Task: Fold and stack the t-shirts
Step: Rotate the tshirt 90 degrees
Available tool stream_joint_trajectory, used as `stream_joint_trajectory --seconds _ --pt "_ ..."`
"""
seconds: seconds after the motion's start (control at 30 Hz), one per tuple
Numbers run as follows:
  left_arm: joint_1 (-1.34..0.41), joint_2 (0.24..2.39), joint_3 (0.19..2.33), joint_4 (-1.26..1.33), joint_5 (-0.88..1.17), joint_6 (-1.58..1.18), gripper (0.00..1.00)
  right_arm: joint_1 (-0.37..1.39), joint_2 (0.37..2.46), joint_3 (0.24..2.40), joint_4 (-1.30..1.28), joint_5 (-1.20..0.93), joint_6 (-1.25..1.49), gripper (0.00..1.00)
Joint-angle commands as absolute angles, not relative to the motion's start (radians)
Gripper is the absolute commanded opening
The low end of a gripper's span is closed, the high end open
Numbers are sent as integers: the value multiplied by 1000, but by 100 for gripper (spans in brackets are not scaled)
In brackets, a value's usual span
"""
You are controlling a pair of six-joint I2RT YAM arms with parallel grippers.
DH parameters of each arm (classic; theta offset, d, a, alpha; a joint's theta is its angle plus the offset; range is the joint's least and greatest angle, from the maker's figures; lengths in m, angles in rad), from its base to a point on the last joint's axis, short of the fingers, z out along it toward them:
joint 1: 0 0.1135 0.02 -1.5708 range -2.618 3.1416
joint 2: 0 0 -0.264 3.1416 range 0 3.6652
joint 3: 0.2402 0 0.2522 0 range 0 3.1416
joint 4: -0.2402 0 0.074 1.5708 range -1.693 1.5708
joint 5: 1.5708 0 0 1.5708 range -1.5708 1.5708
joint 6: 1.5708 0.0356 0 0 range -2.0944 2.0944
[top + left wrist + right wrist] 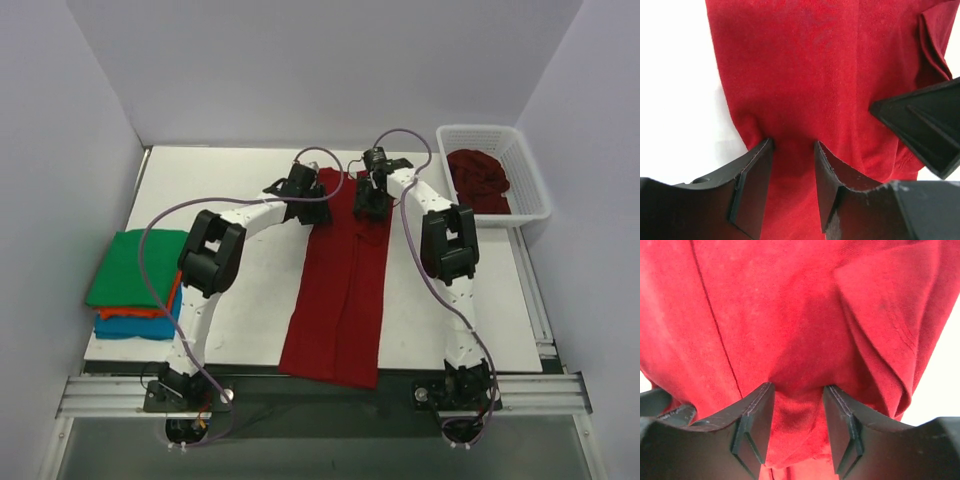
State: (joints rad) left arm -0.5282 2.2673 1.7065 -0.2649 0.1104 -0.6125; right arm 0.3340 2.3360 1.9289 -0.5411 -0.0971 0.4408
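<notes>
dark red t-shirt (340,300) lay mid table (250,330) as a long narrow strip, sides folded in, near end hanging over the table's near edge. left gripper (792,145) was part open at the strip's far left corner, with cloth puckered between its fingers. right gripper (797,387) was part open at the far right corner just beside it, a bulge of cloth between its fingers and a tucked sleeve fold showing next to it. folded stack (135,270), green over orange over blue, sat at the left edge, well apart. more dark red shirts (477,180) lay in the white basket (530,200) far right. step in hand looked like the crosswise fold, far end brought toward the near end. to do it well i'd say lift both corners together and level, keep the edge taut between the grippers, carry it straight down the strip so side edges line up, and lay it flat before letting go. an uneven lift would likely skew the fold or spill the tucked sleeve
</notes>
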Motion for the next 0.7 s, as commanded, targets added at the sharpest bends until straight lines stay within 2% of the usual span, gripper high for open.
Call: stream_joint_trajectory --seconds 0.0,0.13,0.2,0.27,0.3,0.43,0.57,0.67 --pt "-491 2370 1810 -366 72 -683 49 285 2428 2095 -598 -146 390 46" --pt "-462 2436 1937 -357 135 -683 50 250 2511 2246 -609 -239 370 52" --pt "-448 2463 1983 -350 165 -669 57 244 2514 2284 -609 -259 348 57" --pt "-425 2471 2045 -353 209 -654 60 244 2493 2312 -607 -264 338 62" --pt "-417 2467 2060 -345 219 -647 65 244 2479 2316 -606 -267 322 64" --pt "-391 2387 2063 -339 256 -618 69 242 2341 2296 -604 -259 319 68" --pt "-390 2205 1883 -279 252 -623 70 250 2179 2188 -598 -255 344 68" --pt "-394 1974 1647 -213 227 -673 69 274 2013 1989 -586 -219 391 65"
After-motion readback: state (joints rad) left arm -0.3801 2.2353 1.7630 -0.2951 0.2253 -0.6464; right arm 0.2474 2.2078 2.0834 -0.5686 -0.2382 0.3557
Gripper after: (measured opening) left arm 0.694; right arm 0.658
